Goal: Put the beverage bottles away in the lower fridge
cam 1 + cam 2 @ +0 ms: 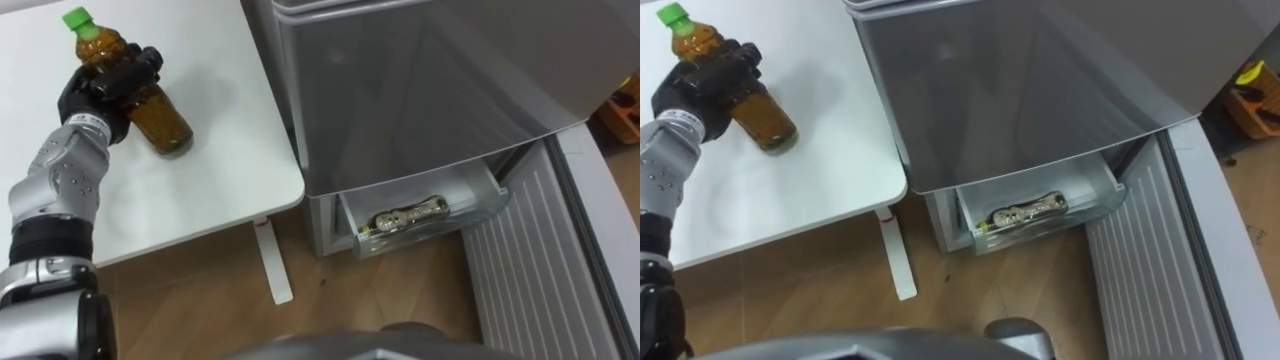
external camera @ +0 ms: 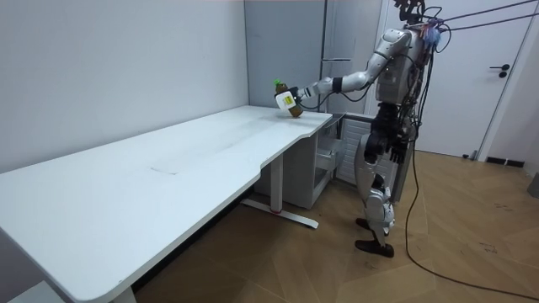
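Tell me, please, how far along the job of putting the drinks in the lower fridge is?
Done: the lower fridge door stands open and the drawer is exposed, with one item, probably a drink, lying in it. In hand: the left hand grips a green-capped bottle of brown drink, tilted over the white table. Left: carry that bottle to the drawer and set it in.

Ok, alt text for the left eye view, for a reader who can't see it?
The robot's left hand grips a brown drink bottle with a green cap over a white table. To the right, a grey fridge has its lower drawer pulled out, with what looks like another bottle lying in it.
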Motion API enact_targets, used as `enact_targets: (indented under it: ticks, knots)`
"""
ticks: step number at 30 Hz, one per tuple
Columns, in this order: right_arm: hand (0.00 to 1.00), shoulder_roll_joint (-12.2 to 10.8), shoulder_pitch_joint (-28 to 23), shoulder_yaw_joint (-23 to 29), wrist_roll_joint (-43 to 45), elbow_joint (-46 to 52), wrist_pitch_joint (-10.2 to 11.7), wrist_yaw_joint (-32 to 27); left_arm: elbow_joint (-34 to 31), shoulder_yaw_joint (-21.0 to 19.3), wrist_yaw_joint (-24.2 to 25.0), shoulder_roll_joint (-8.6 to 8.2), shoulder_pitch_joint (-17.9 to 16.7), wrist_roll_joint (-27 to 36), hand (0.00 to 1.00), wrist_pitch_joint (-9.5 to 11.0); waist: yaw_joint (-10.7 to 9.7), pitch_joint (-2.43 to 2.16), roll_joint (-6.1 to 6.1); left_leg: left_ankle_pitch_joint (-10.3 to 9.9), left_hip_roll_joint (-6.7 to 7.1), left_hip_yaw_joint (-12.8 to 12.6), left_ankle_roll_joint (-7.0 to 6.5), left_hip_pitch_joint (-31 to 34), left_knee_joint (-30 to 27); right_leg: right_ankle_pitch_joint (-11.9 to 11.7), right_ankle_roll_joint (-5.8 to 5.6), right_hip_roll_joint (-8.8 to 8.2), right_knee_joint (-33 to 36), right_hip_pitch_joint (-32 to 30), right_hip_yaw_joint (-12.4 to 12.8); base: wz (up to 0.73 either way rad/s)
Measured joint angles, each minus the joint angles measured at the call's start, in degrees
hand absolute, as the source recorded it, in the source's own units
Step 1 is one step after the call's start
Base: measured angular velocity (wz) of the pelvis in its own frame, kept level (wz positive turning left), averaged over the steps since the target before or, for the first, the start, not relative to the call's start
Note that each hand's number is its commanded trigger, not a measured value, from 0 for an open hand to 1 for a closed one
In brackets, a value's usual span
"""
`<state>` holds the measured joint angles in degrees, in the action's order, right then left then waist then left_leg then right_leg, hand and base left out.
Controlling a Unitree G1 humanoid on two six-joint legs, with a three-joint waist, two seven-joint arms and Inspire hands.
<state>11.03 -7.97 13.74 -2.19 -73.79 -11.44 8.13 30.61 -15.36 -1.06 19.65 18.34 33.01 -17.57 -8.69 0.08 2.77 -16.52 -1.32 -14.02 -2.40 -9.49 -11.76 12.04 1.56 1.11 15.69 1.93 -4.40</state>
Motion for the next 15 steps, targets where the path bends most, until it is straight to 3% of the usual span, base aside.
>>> enact_targets:
  ticks: [7, 10, 12, 15]
  knots:
    - [0.0, -0.1, 0.5, -1.6, 0.3, 1.0, 0.5, 0.2, -6.5, 3.4, -0.7, -0.28, 0.0, -1.2, 1.0, 0.1, -0.1, 0.17, -0.44, 0.0, -0.02, 0.3, 0.01, 0.3, 0.0, 0.0, 0.02, -0.05, 0.0, -0.1, -0.4, 0.02]
    - [0.0, -0.1, 0.7, -2.7, -1.3, 3.0, 1.2, 0.2, -8.8, 3.6, -0.6, -1.73, 0.0, -1.2, 1.0, 0.2, 0.2, 0.32, -0.78, 0.0, -0.01, 0.2, 0.01, 0.3, 0.1, 0.0, 0.04, 0.0, 0.0, -0.6, -0.4, -0.04]
    - [0.0, -0.4, 0.7, -3.9, -3.7, 4.8, 2.0, 0.2, -12.0, 4.7, -0.6, -3.56, -0.6, -2.4, 1.0, 0.3, 0.9, 0.36, -1.15, 0.0, -0.11, 0.3, 0.01, 0.4, 0.0, -0.3, 0.14, 0.06, -0.3, -0.2, -0.6, 0.0]
    - [0.0, -0.7, 1.6, -6.4, -6.9, 5.8, 3.4, 0.2, -16.0, 8.3, 0.0, -4.05, -2.5, -2.2, 1.0, 0.7, 1.3, 0.3, -1.52, 0.0, -0.16, 0.7, 0.07, 0.9, 0.0, -0.7, 0.13, 0.01, -1.1, 0.0, -1.2, 0.1]
